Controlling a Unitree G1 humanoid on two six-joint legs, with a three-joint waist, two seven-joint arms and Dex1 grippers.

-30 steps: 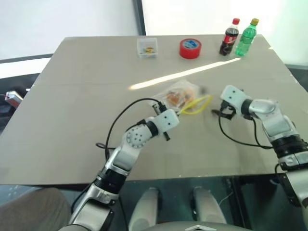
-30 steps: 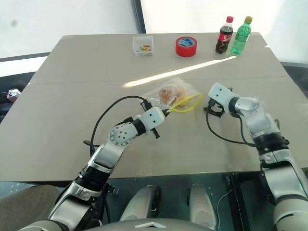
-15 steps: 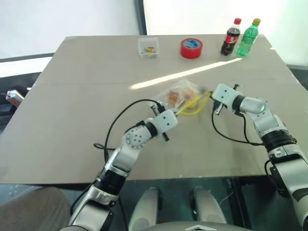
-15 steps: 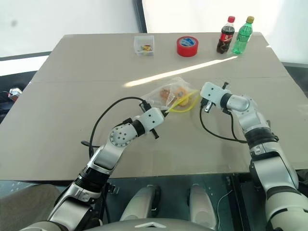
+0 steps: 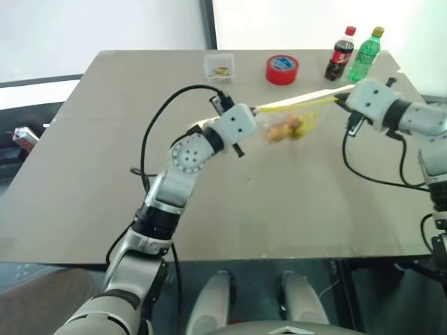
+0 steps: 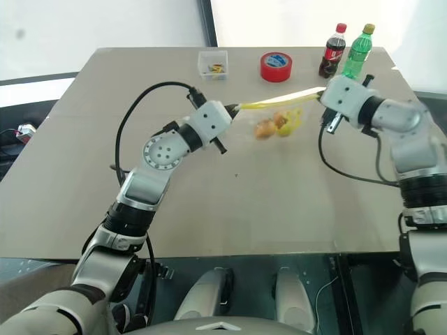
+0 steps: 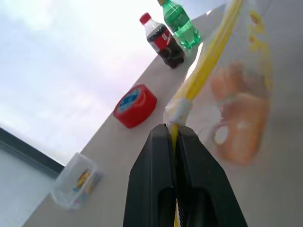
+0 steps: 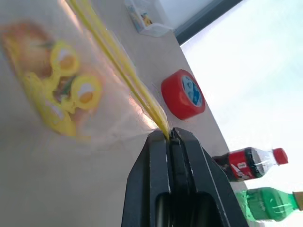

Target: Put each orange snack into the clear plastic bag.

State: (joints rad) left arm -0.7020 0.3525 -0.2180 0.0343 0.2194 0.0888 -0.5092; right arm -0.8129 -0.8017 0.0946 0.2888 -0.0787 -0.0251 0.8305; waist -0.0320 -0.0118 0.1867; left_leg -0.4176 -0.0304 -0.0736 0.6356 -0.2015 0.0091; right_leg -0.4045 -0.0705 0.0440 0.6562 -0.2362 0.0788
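Both arms have come up since a second ago, and the clear plastic bag, which lay flat on the table then, now hangs stretched between them above it. Right gripper has also gone from spread to clamped. Nearest the bag, left gripper pinches one end of the yellow strip, fingers closed tight on it; right gripper closed on the other end. Orange snacks both sag inside the bag, below the strip. Task looks basically done: both snacks bagged, only sealing or setting down left, I'd guess. Beyond the bag: red tape roll, small clear box, cola bottle, green bottle at the table's far edge. Snacks blur through the plastic, can't tell which is which; can't tell whether the strip is zipped.
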